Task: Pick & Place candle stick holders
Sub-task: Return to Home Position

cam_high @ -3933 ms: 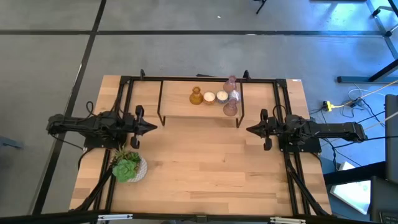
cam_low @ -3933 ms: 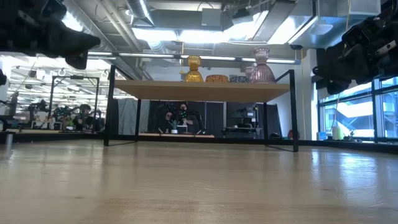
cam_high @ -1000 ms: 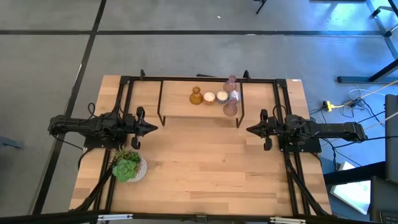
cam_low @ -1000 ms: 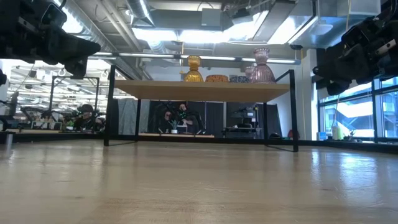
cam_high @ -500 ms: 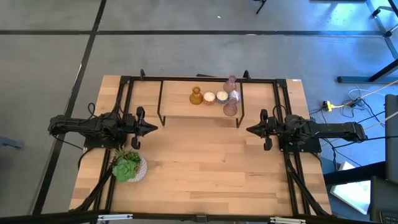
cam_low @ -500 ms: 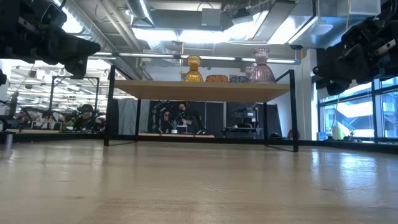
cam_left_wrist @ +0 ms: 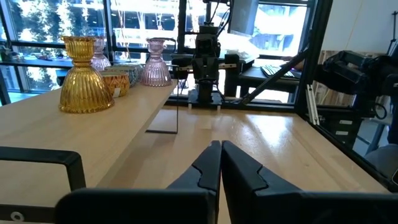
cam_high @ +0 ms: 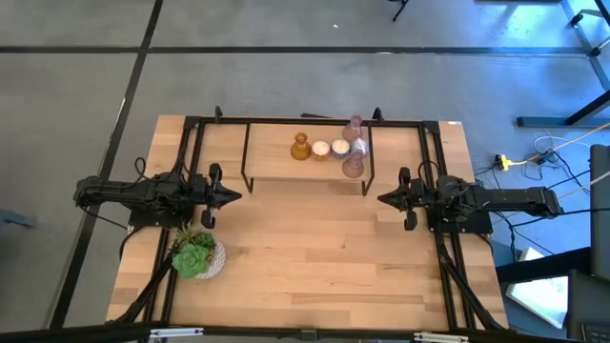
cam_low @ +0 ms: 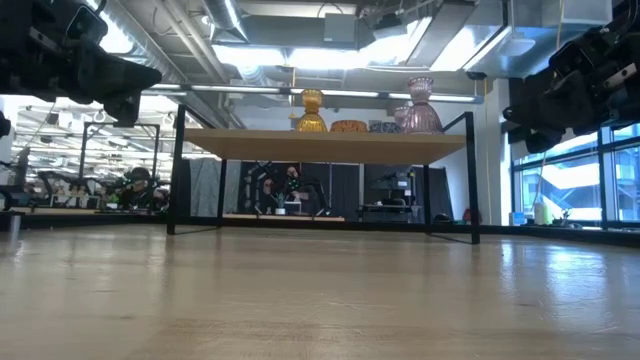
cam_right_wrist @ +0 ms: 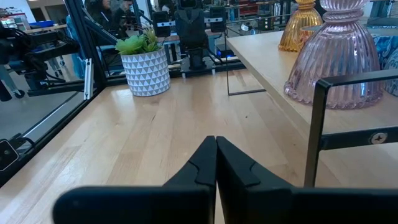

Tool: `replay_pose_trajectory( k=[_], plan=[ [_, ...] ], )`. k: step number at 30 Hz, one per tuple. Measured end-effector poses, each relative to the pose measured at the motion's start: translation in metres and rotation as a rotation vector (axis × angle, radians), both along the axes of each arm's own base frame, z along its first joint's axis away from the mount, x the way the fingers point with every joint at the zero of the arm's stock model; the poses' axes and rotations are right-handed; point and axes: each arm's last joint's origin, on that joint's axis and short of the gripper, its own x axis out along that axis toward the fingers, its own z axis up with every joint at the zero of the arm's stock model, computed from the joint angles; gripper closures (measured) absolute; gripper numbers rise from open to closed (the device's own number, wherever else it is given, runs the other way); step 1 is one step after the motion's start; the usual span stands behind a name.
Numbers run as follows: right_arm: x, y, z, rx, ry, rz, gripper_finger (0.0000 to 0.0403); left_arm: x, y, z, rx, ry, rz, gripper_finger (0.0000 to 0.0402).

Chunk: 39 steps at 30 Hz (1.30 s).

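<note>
Several candle stick holders stand on a raised wooden shelf [cam_high: 272, 160] at the table's far middle: an amber-gold one [cam_high: 300, 148], two small pale round ones [cam_high: 320, 149] [cam_high: 340, 148], a silvery one [cam_high: 359, 148] and two pinkish ones [cam_high: 355, 127] [cam_high: 354, 168]. The amber one [cam_left_wrist: 81, 74] and a pink one [cam_right_wrist: 339, 62] also show in the wrist views. My left gripper [cam_high: 233, 195] hovers at the table's left, shut and empty. My right gripper [cam_high: 381, 199] hovers at the right, shut and empty. Both point toward the table's middle, near the shelf's front legs.
A green succulent in a white patterned pot [cam_high: 197, 256] stands on the table near my left arm. The shelf's black metal legs [cam_high: 246, 181] [cam_high: 366, 183] stand on the table. Black frame rails [cam_high: 191, 143] run along both table sides. Bare wood [cam_high: 305, 248] lies between the arms.
</note>
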Motion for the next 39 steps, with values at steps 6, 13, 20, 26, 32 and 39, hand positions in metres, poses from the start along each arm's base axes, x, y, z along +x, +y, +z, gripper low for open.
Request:
replay_pose_trajectory(
  k=[6, 13, 20, 26, 32, 39],
  plan=[
    [0.0000, 0.0000, 0.0000, 0.000, 0.000, 0.000, 0.0398, 0.0000, 0.0000, 0.0000, 0.000, 0.000, 0.000, 0.0397],
    [0.0000, 0.0000, 0.0000, 0.000, 0.000, 0.000, 0.0398, 0.0000, 0.0000, 0.0000, 0.000, 0.000, 0.000, 0.0393],
    [0.0000, 0.0000, 0.0000, 0.000, 0.000, 0.000, 0.0398, 0.0000, 0.0000, 0.0000, 0.000, 0.000, 0.000, 0.0397],
    [0.0000, 0.0000, 0.0000, 0.000, 0.000, 0.000, 0.0398, 0.0000, 0.0000, 0.0000, 0.000, 0.000, 0.000, 0.0394],
    [0.0000, 0.0000, 0.0000, 0.000, 0.000, 0.000, 0.0398, 0.0000, 0.0000, 0.0000, 0.000, 0.000, 0.000, 0.0395],
    [0.0000, 0.0000, 0.0000, 0.000, 0.000, 0.000, 0.0398, 0.0000, 0.0000, 0.0000, 0.000, 0.000, 0.000, 0.0395]
  ],
)
